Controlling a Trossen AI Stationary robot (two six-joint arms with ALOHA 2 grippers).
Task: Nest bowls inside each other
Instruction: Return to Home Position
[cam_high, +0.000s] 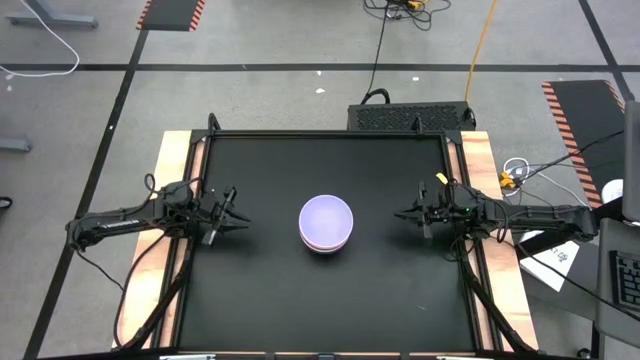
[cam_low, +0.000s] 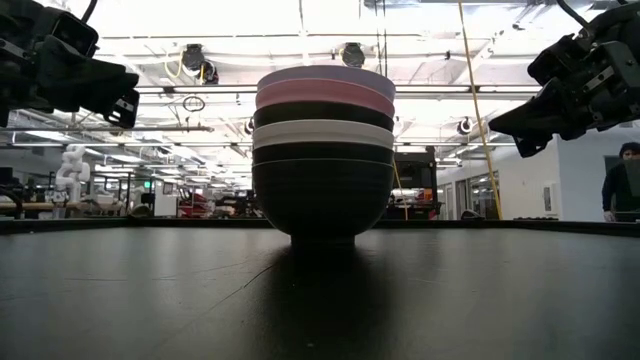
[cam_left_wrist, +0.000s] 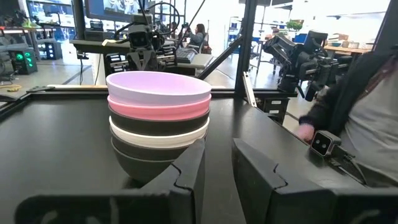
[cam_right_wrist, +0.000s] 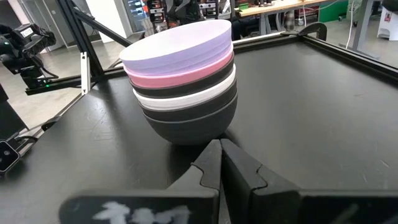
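The bowls stand nested in one stack at the middle of the black table. Lavender is on top, then pink, black, white and black below. The lowest black bowl's foot rests on the table. My left gripper hovers level near the table's left edge, pointing at the stack, open by a narrow gap with nothing in it. My right gripper hovers near the right edge, facing the stack, shut on nothing.
A raised frame borders the black table top. In the left wrist view a person's hand and dark sleeve show beyond the table's edge. Cables lie on the floor past the right arm. Bare table surrounds the stack.
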